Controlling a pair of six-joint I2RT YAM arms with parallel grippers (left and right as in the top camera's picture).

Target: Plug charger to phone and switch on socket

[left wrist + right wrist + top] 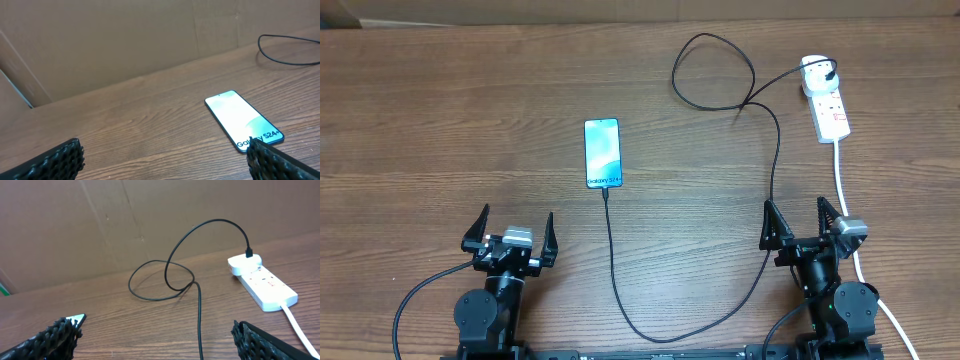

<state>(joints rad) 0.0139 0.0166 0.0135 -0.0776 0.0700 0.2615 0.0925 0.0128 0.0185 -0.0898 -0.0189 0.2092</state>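
I see the phone [603, 153] lit blue-white, the thin black charger [611, 250] meeting its near edge. My left gripper [515, 227] and right gripper [795, 217] stand spread, empty.

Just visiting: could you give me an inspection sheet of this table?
Surface: wooden table, bare grain.
Job's things: phone face up, lit; charger tip meets its near edge; socket far right, switches unreadable.
Clutter: nothing seen.
Grippers: left gripper and right gripper open, empty.
Cables: charger loops to a white adapter on the socket; white lead runs toward the near edge.
Surroundings: cardboard wall behind.
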